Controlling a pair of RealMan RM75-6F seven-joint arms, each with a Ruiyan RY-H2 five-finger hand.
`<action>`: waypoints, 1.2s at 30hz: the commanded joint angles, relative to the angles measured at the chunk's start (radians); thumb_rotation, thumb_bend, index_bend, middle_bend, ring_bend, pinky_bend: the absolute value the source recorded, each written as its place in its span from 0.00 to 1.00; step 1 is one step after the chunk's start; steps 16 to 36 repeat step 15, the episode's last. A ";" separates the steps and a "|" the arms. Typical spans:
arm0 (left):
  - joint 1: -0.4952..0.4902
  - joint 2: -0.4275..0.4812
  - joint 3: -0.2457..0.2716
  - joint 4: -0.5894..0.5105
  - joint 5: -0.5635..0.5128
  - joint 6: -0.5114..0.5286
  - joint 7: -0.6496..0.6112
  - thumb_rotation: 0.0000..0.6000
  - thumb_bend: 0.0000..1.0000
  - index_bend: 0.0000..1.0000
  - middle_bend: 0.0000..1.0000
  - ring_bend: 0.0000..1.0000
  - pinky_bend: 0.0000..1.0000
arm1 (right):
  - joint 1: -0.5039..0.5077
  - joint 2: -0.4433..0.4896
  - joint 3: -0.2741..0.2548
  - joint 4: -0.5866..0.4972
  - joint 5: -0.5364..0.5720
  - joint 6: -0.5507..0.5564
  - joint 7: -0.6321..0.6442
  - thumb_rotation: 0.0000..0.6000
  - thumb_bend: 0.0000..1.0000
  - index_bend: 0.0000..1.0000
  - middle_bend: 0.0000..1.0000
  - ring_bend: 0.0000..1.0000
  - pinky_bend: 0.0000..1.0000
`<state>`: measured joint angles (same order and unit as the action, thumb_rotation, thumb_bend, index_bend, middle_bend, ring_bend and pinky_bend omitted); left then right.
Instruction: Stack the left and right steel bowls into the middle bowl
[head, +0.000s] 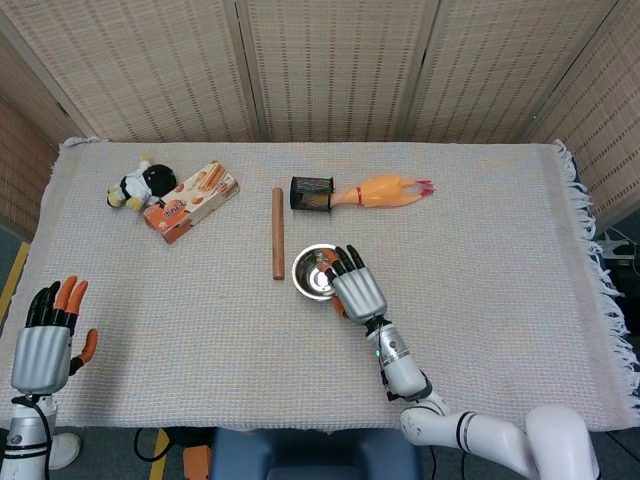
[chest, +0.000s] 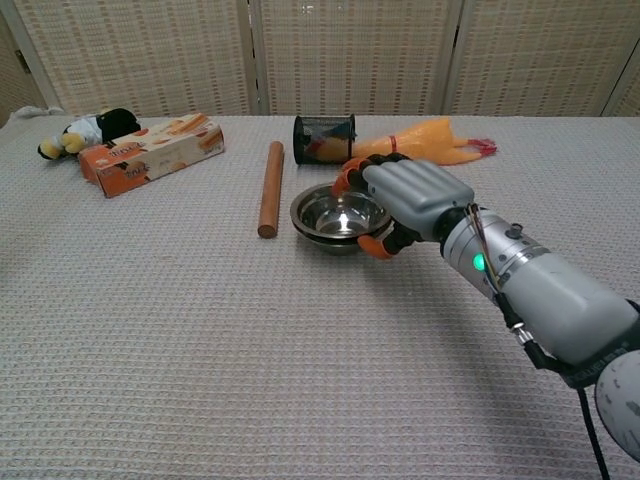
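Gripping the right bowl (chest: 340, 214) by its rim, the right hand (chest: 405, 200) has it nested in the middle one; no left bowl is visible, and the left hand (head: 45, 335) hangs spread, holding nothing.

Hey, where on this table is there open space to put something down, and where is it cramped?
Free: the near cloth in front of the steel bowls, and the right side beyond the rubber chicken. Crowded: the back row, with plush toy, snack box, rolling pin and mesh cup, plus the right hand at the bowls.
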<state>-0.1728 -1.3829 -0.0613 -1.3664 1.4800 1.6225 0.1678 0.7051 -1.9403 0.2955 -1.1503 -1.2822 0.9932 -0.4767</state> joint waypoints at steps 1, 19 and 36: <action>0.007 0.009 0.000 -0.012 0.008 0.007 0.002 1.00 0.44 0.00 0.00 0.00 0.09 | -0.047 0.106 -0.035 -0.158 -0.007 0.043 -0.032 1.00 0.14 0.00 0.00 0.00 0.00; 0.067 0.151 0.054 -0.183 0.058 0.012 0.044 1.00 0.44 0.00 0.00 0.00 0.09 | -0.577 0.603 -0.334 -0.532 -0.153 0.650 -0.051 1.00 0.09 0.00 0.00 0.00 0.00; 0.067 0.151 0.054 -0.183 0.058 0.012 0.044 1.00 0.44 0.00 0.00 0.00 0.09 | -0.577 0.603 -0.334 -0.532 -0.153 0.650 -0.051 1.00 0.09 0.00 0.00 0.00 0.00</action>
